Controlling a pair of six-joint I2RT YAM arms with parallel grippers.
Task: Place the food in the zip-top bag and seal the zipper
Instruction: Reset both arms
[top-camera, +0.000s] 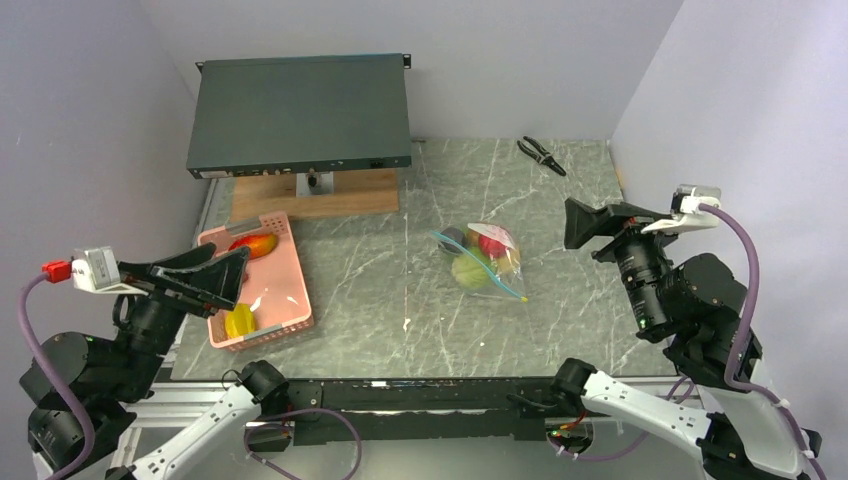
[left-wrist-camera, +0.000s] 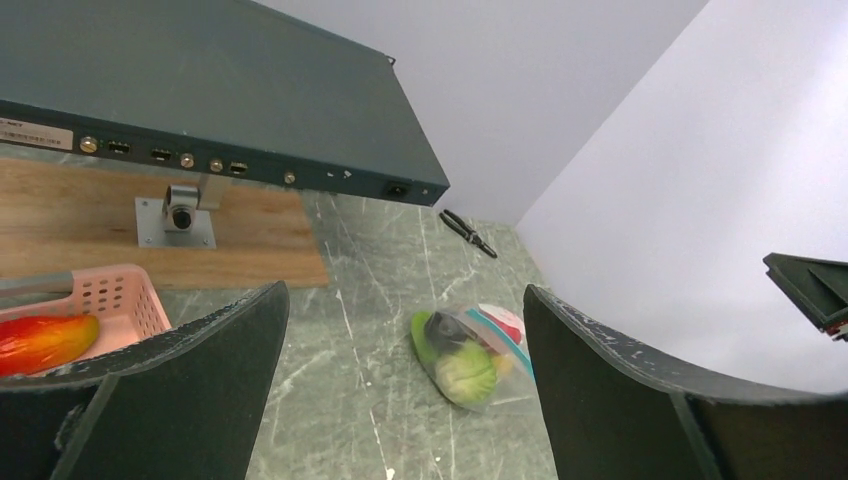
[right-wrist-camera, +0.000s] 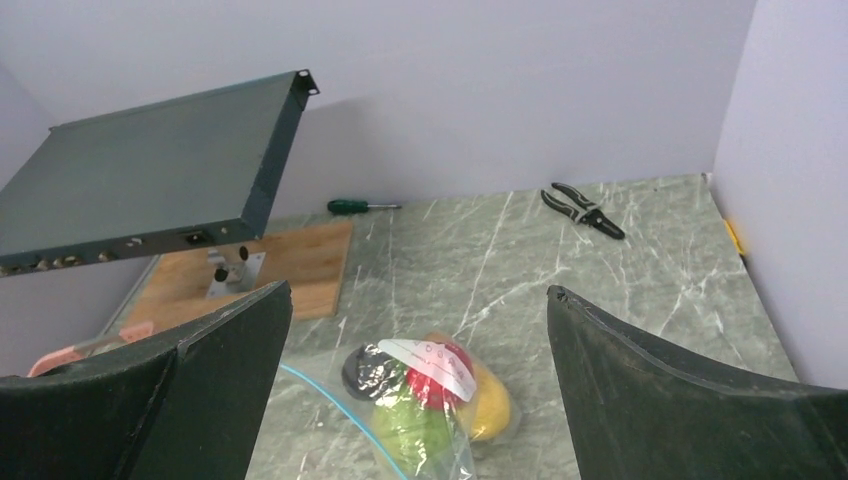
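Left wrist view has the left tool with its two dark fingers spread wide and nothing between them, held above the left side of the grey marbled surface. The right tool is likewise spread and empty, raised at the right side.

Between the two, near the middle of the surface, lies the clear thin plastic zip-top bag. Inside it are a round green piece, a red one, a dark purple one and a yellow one, bunched together. The thin teal-blue zipper strip runs along the bag's near edge; whether it is pressed closed I cannot tell.

At the left, under the left tool, the pink slotted plastic basket holds a red-orange oblong fruit and a small yellow piece, so loading looks unfinished.

The film is probably soft, light and slippery, and should sag and shift under its load. The zipper strip seems the stiffest hold: pinch one end while the other tool runs along it. The smooth, rounded fruits would roll, so grip them across the middle.
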